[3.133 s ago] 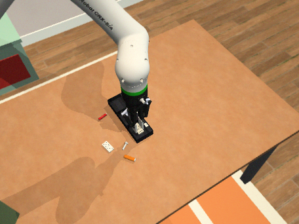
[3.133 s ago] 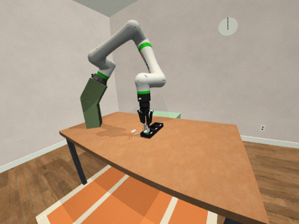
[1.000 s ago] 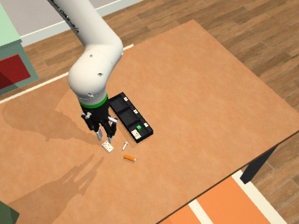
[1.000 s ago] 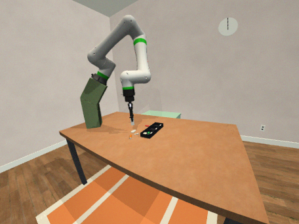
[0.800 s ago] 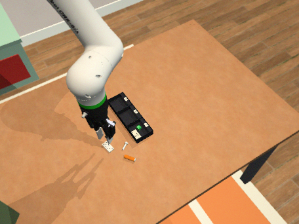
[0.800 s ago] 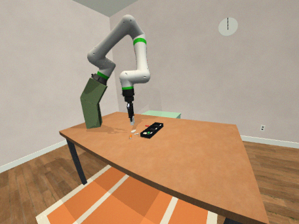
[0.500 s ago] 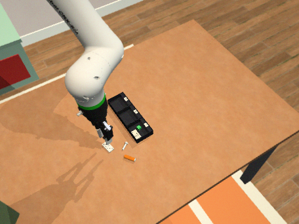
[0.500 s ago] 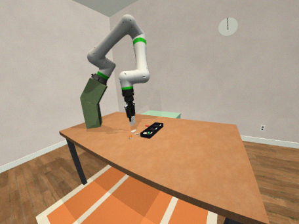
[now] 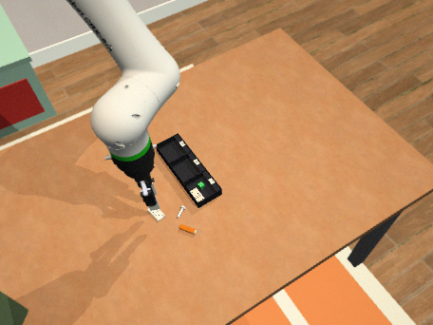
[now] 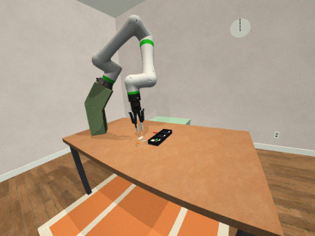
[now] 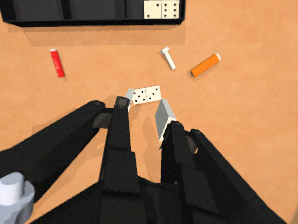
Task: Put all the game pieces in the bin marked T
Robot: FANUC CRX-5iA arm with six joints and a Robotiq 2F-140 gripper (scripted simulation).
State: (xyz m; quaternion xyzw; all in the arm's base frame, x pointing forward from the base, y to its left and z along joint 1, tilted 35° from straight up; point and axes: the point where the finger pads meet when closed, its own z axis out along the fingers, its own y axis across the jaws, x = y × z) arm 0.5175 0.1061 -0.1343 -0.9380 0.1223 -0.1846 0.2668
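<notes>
The surface (image 9: 294, 119) was tan. The bin (image 9: 177, 162) was black. The domino (image 11: 146, 94) was white with black pips. The die (image 9: 200, 184) was green, the cylinder (image 11: 205, 65) orange, the stick (image 11: 57, 63) red, the screw (image 11: 168, 57) white.

We see a wooden bench (image 10: 207, 165) on dark legs, an orange striped rug (image 10: 114, 214) over plank flooring (image 10: 297, 179), pale walls (image 10: 45, 69), a round wall clock (image 10: 240, 27), and a mint-green cabinet (image 10: 170, 120).
</notes>
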